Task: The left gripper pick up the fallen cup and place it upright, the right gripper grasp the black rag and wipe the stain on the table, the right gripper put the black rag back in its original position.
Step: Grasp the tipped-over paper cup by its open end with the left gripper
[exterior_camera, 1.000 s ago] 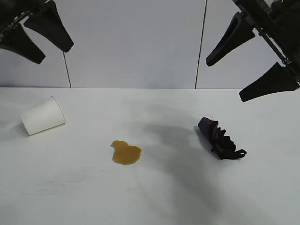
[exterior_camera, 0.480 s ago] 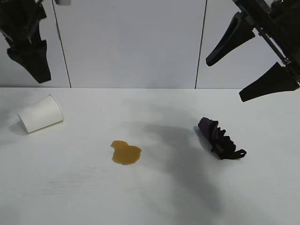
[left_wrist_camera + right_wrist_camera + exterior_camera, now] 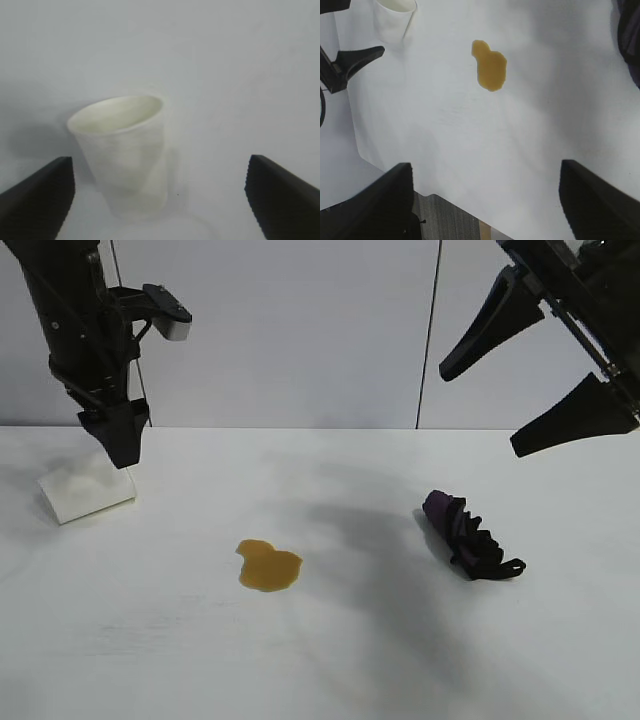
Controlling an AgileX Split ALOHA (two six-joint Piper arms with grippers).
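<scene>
The white paper cup (image 3: 82,494) lies on its side at the table's (image 3: 350,660) far left. My left gripper (image 3: 118,448) points down right over it, partly hiding its rim. In the left wrist view the cup (image 3: 125,150) lies between the wide open fingers (image 3: 42,192) without touching them. The amber stain (image 3: 268,567) sits left of centre, and the black rag (image 3: 470,537) lies bunched at the right. High above the rag, my right gripper (image 3: 482,410) hangs open and empty. Its wrist view shows the stain (image 3: 491,67) and the cup (image 3: 395,17).
Grey wall panels (image 3: 290,330) stand behind the table. The right wrist view shows the table's near edge with grey floor (image 3: 455,220) below it. Bare tabletop lies between the cup, the stain and the rag.
My left arm has swung down from the upper left corner until its gripper stands over the cup. The cup, stain, rag and right arm have stayed where they were.
</scene>
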